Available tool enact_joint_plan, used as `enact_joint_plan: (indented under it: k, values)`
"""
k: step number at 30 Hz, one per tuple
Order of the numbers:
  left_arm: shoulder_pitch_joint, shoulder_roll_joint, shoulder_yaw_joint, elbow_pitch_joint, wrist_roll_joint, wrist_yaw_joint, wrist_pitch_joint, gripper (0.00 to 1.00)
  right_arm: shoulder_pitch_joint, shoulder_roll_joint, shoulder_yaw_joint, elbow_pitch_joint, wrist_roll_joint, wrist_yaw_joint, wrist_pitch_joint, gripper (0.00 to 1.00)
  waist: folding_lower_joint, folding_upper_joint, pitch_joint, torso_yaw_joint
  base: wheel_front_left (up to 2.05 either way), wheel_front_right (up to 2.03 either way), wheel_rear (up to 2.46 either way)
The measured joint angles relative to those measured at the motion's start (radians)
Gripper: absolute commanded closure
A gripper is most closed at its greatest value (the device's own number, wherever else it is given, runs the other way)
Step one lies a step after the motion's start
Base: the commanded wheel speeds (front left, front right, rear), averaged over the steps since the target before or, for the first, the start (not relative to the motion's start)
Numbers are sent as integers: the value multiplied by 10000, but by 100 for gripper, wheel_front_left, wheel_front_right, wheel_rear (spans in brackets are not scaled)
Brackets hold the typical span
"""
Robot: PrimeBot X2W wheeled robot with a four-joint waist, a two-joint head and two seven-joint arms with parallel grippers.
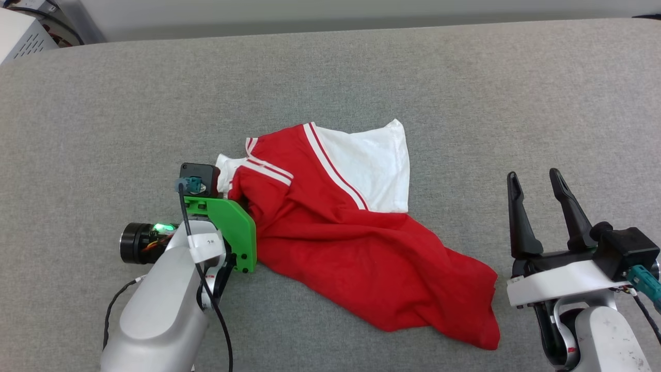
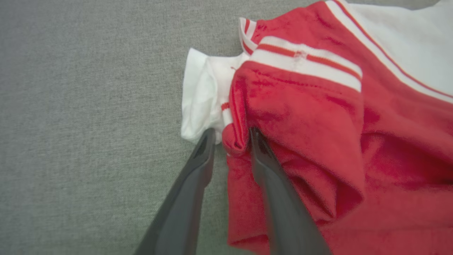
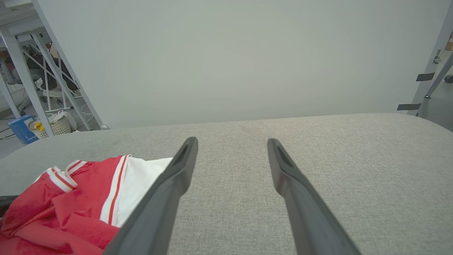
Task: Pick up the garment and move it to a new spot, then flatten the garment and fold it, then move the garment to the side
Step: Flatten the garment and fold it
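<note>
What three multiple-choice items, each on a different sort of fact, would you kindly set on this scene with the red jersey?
1. Where does the left gripper meet the red, white-sleeved jersey garment?
A. beside the bunched white sleeve
B. at the lower red corner
C. on the spread-out sleeve

2. What colour is the flat bracket on the left wrist?
A. yellow
B. blue
C. green

3. How does the right gripper stand?
A. shut on the jersey
B. open, holding nothing
C. shut, empty

Answers:
1 A: the left wrist view shows its fingers either side of a red fold next to that sleeve.
2 C: it shows bright green in the head view.
3 B: its fingers stand apart over bare grey fabric tabletop.
</note>
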State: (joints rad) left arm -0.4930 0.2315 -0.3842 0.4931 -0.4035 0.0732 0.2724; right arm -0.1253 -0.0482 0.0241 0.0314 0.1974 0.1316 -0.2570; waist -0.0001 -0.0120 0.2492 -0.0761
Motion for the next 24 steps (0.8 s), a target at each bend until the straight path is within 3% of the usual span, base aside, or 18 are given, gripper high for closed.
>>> enact_joint_plan:
  k: [11,24]
  values:
    - [-222,-196,50,698,-6,-265,-2163,0,31,0,-186,75,-100,0,0,0,0,0,-519,385,0,0,0]
    - [445,742,-67,-1818,640,-867,-4999,0,453,2,-506,56,-362,0,-2,0,0,0,-1445,1227,0,0,0]
